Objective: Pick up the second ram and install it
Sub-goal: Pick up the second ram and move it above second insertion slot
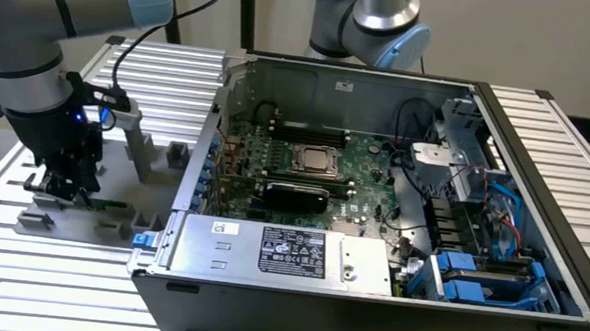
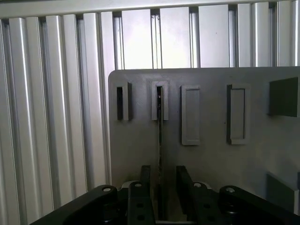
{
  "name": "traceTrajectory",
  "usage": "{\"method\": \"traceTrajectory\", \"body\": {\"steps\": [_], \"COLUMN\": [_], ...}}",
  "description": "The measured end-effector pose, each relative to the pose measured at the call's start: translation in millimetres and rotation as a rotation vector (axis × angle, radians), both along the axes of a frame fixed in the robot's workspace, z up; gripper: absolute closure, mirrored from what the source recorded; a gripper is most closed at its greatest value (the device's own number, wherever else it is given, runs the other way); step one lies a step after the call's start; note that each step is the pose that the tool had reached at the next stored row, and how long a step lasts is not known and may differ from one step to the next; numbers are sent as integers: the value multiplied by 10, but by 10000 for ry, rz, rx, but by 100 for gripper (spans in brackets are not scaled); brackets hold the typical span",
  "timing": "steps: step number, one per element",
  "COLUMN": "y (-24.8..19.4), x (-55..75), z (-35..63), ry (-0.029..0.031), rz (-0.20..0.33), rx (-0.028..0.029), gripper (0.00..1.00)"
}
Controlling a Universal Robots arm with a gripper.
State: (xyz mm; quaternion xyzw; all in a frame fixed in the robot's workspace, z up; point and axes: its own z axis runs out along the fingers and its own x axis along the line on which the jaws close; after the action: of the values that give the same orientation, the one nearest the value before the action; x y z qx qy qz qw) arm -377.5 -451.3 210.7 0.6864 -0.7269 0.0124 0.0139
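From where I stand, the worry is a lopsided grip. The second ram (image 2: 160,136) stands on edge in the grey fixture (image 2: 136,140), one end tucked into a slotted block, and it is a thin thing to catch. In the wrist view it does not look centred between the fingers (image 2: 146,183). If one pad meets it first, I'd expect it to be shoved sideways or tilted in its slot. A hold on a leaning board could slip or snag on the block as it comes up.

The gripper (image 2: 163,169) is down over the fixture, its jaws partly open and straddling the stick. As far as I can make out there is a gap on either side, so it has hold of nothing yet.

In the exterior view the gripper (image 1: 66,187) and fixture (image 1: 79,224) sit on the slatted table (image 1: 55,273), at about nine o'clock from the open computer case (image 1: 369,298) and just beside it.
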Motion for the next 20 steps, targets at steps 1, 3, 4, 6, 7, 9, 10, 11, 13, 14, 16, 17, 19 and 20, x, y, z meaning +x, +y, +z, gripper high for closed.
{"method": "traceTrajectory", "body": {"steps": [1,3,4,6,7,9,10,11,13,14,16,17,19,20], "y": [0,5,10,18,22,29,31,31,33,33,34,33,33,33], "x": [0,-1,-3,-5,-7,-14,-16,-17,-20,-21,-23,-24,-28,-31], "z": [-5,-27,-41,-67,-81,-106,-116,-124,-138,-141,-151,-155,-163,-166], "ry": [1,1,0,1,0,1,3,9,22,32,44,51,73,86], "rz": [1,8,16,35,43,65,84,113,188,229,317,365,428,445], "rx": [-3,-5,-5,-5,-5,-5,-5,-5,-7,-13,-27,-31,-34,-33], "gripper": [0,0,0,0,0,0,0,0,0,0,0,0,0,0]}}
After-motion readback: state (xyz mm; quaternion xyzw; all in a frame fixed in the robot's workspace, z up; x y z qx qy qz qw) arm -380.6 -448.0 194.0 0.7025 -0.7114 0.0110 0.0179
